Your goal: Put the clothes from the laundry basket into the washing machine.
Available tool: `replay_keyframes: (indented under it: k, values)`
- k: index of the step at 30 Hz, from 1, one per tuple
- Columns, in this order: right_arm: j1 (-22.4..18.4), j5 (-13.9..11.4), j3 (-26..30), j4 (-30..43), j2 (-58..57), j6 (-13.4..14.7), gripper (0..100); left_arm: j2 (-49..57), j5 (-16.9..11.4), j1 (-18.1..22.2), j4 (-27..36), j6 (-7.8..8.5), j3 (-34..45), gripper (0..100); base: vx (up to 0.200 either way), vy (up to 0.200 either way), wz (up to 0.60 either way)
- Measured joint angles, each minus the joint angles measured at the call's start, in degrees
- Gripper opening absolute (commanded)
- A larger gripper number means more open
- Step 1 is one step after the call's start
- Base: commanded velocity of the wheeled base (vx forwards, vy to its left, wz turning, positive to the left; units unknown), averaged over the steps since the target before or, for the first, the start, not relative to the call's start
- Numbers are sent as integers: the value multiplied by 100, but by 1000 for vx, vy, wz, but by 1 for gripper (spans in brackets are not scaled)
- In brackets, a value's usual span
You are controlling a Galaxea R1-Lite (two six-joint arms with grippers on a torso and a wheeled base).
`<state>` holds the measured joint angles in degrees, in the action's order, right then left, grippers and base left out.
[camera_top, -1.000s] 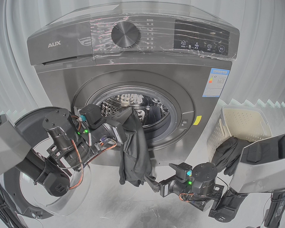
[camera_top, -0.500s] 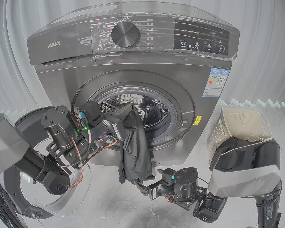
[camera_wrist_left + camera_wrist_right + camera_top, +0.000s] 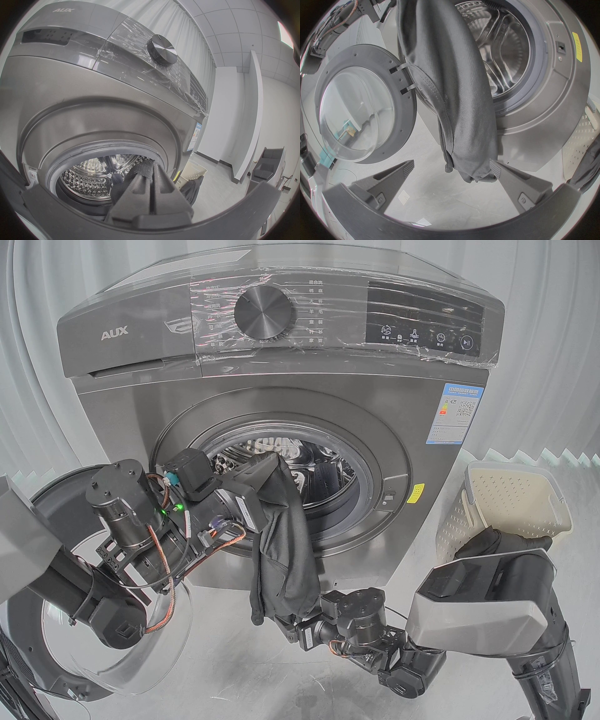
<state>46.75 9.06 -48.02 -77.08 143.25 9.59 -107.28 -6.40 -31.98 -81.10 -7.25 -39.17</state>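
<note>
Left gripper [image 3: 264, 466] is clamped on the dark garment [image 3: 284, 552] at the washing machine [image 3: 350, 427] opening, tail hanging outside. Right gripper [image 3: 451, 165], jaws apart, has swung left and now brackets the hem, probably to lift it in. More clothes in the laundry basket [image 3: 519, 490].

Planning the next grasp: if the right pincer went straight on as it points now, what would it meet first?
Most likely the hanging lower end of the dark grey cloth garment, which hangs between the open fingers of the right pincer; depth is unclear.
</note>
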Motion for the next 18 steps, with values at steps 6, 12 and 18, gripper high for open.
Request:
replay_keyframes:
  k: [6, 12, 18]
  values:
    - [-63, 22, -558, 301, 286, -10, 100, 4, -2, -5, -7, 0, 17, 0, 0, 0, 0]
    - [-224, 84, -1137, 630, 578, -73, 100, 6, -2, -11, -11, -2, 17, 0, 0, 0, 0]
    - [-386, 128, -1786, 806, 931, -224, 100, 22, -2, 11, -38, -7, 28, 0, 0, 0, 0]
